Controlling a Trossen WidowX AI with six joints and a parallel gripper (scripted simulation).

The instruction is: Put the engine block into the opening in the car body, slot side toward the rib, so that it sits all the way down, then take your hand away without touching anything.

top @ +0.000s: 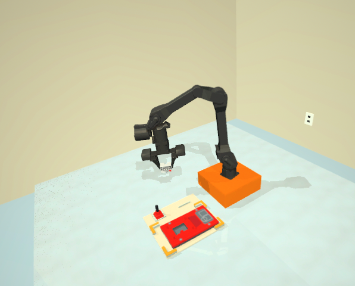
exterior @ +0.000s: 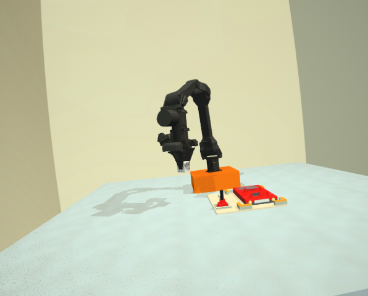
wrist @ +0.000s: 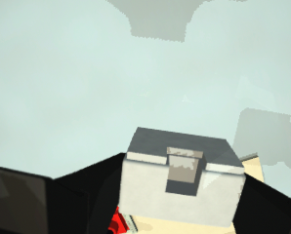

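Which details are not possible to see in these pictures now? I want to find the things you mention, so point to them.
- Underside of the block (top: 165,168) (exterior: 183,166) (wrist: 180,195): wrist view, hidden by its own body.
- Most of the red lever (wrist: 117,224): wrist view, cut off by the bottom edge.
- Depth of the opening (exterior: 255,193): exterior view, too small.

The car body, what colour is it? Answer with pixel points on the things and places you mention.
Bright red (top: 183,235) (exterior: 246,198); the top view shows it best.
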